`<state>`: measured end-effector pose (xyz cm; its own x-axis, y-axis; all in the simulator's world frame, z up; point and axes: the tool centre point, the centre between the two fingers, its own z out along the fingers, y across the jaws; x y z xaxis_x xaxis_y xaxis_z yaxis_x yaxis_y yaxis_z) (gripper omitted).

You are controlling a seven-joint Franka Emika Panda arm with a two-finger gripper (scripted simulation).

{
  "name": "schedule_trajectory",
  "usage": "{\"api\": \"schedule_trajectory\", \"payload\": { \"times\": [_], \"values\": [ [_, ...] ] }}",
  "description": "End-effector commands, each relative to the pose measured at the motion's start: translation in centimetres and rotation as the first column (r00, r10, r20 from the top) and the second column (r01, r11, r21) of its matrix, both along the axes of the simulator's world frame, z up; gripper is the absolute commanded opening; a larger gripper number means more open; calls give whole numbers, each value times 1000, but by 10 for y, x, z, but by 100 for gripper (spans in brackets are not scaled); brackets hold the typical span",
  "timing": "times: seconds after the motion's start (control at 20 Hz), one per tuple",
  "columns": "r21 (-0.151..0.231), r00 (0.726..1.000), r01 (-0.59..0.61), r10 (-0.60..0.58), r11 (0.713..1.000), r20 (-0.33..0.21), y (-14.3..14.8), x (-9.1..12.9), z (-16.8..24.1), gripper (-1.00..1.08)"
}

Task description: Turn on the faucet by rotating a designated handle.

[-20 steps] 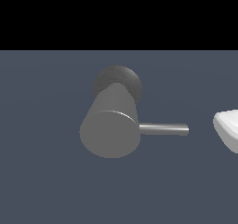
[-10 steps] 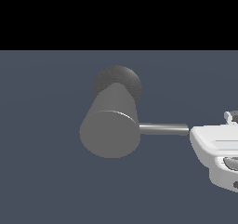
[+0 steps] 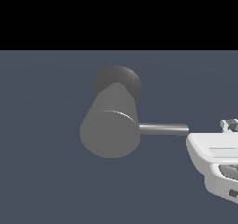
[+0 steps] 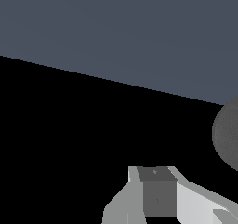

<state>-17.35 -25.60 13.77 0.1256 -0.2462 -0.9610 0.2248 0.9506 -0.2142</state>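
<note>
Showing the handle (image 3: 162, 129) beside the gripper (image 3: 211, 160), only the exterior view; jaws' state unclear.

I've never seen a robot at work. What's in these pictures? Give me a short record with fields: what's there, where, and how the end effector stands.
faucet: grey cylinder, flat round face toward the exterior camera, darker rounded base behind
handle: thin shiny rod sticking out level toward the exterior view's right
end effector: white, at the exterior view's right edge, next to the rod's tip; contact cannot be told
fingers: open or shut cannot be told
wrist view: part of the end effector and a sliver of grey faucet body only
</note>
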Motion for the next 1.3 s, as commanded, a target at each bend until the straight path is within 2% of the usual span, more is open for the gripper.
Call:
{"api": "schedule_trajectory", "payload": {
  "times": [0.0,0.25,0.6,0.95,1.25],
  "values": [
    [2,1000,-6,6,1000,-2,3,0,-1,-100],
    [33,1000,-23,23,999,-11,15,2,-7,-100],
    [124,997,-50,57,991,-50,44,3,-30,-100],
    [231,989,-76,102,970,-104,82,1,-58,-100],
    [267,982,-105,142,958,-122,103,1,-66,-100]
  ]
}}
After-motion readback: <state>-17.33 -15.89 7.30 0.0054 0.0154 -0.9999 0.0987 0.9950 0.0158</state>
